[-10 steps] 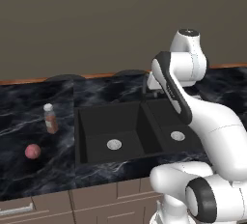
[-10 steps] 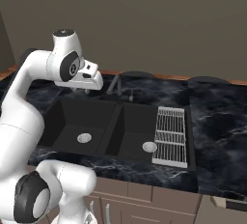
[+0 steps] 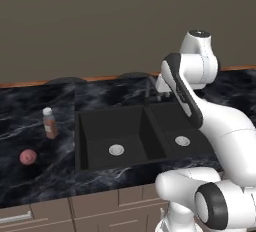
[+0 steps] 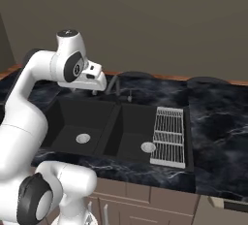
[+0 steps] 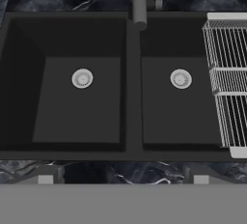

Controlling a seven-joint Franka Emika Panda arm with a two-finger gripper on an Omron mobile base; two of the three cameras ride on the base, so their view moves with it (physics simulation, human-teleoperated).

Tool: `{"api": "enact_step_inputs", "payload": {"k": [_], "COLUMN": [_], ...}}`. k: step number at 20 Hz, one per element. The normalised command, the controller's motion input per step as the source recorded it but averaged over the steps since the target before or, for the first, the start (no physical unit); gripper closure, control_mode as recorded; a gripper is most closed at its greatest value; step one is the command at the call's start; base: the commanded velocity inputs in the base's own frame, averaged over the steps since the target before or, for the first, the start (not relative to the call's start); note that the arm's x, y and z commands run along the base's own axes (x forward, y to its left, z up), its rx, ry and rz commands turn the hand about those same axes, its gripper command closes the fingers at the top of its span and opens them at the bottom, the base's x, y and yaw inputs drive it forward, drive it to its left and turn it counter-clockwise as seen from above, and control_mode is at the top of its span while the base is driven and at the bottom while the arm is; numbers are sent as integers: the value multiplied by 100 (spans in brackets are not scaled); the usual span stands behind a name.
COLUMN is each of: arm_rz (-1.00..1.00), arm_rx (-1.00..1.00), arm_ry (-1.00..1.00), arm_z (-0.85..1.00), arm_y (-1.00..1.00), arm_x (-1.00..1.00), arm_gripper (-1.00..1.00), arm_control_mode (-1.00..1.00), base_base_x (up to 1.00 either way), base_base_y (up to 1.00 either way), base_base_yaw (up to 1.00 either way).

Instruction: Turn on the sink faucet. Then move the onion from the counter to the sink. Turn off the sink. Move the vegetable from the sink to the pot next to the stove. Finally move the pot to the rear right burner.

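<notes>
While the first step, turning the water on, looks not yet done, the faucet (image 5: 138,1) is the thing that matters, and it lies straight ahead of the gripper (image 4: 97,84) and a little below it, rising from the back rim of the sink (image 5: 132,92) at the divider between the two basins. In the hand view its spout runs from the far edge toward the camera, so its long axis lies nearly along the hand's own line of sight; no water shows under it. A small lever or handle seems to sit just to the right of the neck, but it is too dim to read clearly. The fingertips are barely visible as pale stubs at the bottom corners of the hand view, which suggests the fingers stand apart, though I cannot tell for sure; nothing is held between them.

Beneath the hand both basins lie bare, each with a silver drain. A wire rack (image 4: 169,134) covers the right side of the right basin. Well off to the left of the gripper, on the counter (image 3: 30,181), the onion (image 3: 27,157) rests near a white-capped bottle (image 3: 49,123). My judgement is that the coming move is a short forward and downward reach to the faucet's base.
</notes>
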Motion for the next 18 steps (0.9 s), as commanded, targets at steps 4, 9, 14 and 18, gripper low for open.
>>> {"api": "enact_step_inputs", "payload": {"k": [4, 9, 14, 18], "arm_rz": [0, 0, 0, 0], "arm_rx": [0, 0, 0, 0], "arm_ry": [0, 0, 0, 0], "arm_z": [0, 0, 0, 0], "arm_y": [0, 0, 0, 0], "arm_x": [0, 0, 0, 0], "arm_gripper": [-100, -100, -100, -100], "arm_control_mode": [100, 100, 100, 100], "base_base_x": [13, 21, 22, 29], "base_base_y": [-20, -26, -25, -20], "base_base_yaw": [0, 0, 0, 0]}}
